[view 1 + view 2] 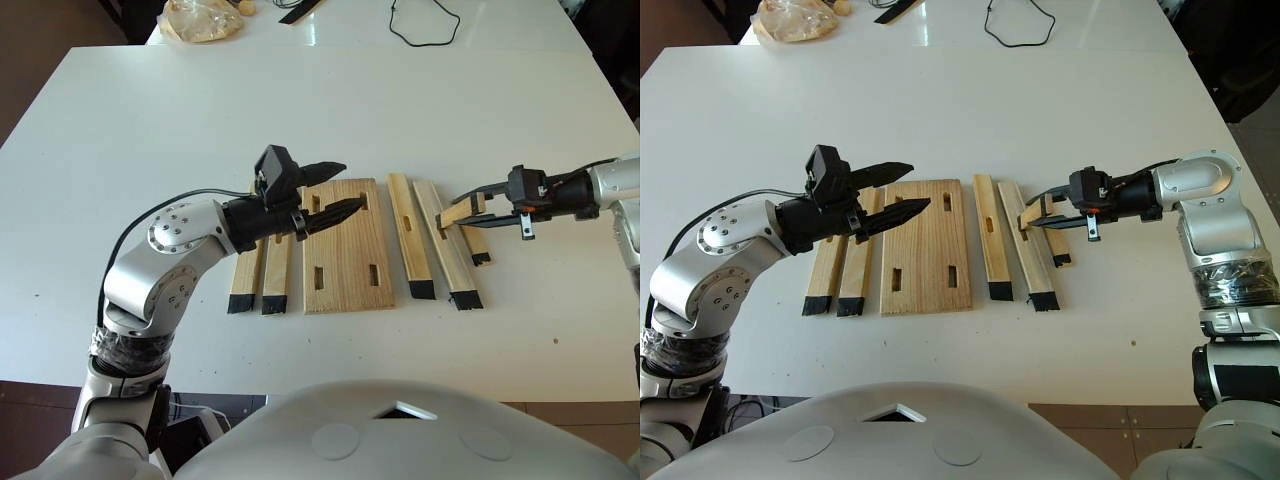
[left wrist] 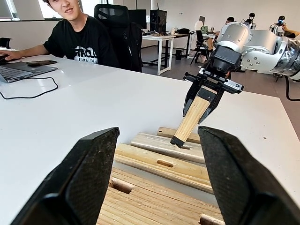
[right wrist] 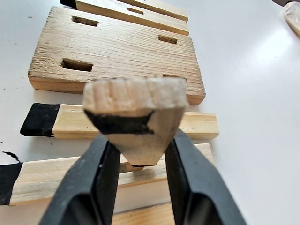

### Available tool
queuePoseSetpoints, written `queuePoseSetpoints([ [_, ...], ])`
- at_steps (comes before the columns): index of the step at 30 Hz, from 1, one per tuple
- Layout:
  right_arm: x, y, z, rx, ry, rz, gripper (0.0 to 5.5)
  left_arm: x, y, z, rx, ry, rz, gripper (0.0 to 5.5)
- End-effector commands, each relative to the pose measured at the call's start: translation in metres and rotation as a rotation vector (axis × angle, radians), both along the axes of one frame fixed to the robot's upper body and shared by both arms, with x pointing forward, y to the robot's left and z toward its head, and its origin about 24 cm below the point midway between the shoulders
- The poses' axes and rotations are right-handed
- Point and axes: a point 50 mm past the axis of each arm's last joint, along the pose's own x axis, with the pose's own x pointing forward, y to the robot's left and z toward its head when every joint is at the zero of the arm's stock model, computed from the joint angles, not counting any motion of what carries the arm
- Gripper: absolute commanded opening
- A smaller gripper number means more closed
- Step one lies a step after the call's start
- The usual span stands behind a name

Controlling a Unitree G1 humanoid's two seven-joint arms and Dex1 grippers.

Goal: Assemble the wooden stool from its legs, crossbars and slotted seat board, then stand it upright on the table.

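Slotted seat board (image 1: 345,250) lies flat mid-tabletop (image 1: 300,100), legs (image 1: 411,240) loose on both sides, nothing joined, right claw (image 1: 1035,215) pinching a short crossbar (image 2: 190,119) above the right-hand legs, left claw (image 1: 352,185) spread and empty over the board's left edge, so all joints and the upright stand look left to do.

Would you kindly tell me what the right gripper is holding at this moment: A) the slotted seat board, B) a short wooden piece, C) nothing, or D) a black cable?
B: the right gripper has its jaws shut on a short wooden piece, while the seat board lies flat on the table.
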Motion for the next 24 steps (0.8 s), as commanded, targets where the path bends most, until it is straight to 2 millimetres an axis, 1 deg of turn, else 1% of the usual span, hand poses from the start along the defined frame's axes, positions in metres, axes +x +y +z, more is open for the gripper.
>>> queuePoseSetpoints([
  [1, 0.009, 0.000, 0.010, 0.034, -0.021, -0.033, 1.29, 0.000, 0.000, -0.001, 0.020, -0.006, 0.018, 3.13],
  [5, 0.012, 0.000, 0.015, 0.048, -0.031, -0.038, 1.29, -0.001, 0.000, -0.002, 0.014, -0.003, 0.025, 3.13],
  [12, 0.009, -0.002, 0.013, 0.009, -0.008, -0.016, 1.29, -0.001, 0.000, -0.001, 0.011, -0.004, 0.023, 3.13],
  [24, -0.011, -0.011, -0.004, -0.083, 0.120, 0.027, 1.29, -0.002, 0.001, -0.001, 0.021, -0.002, 0.013, 3.13],
])
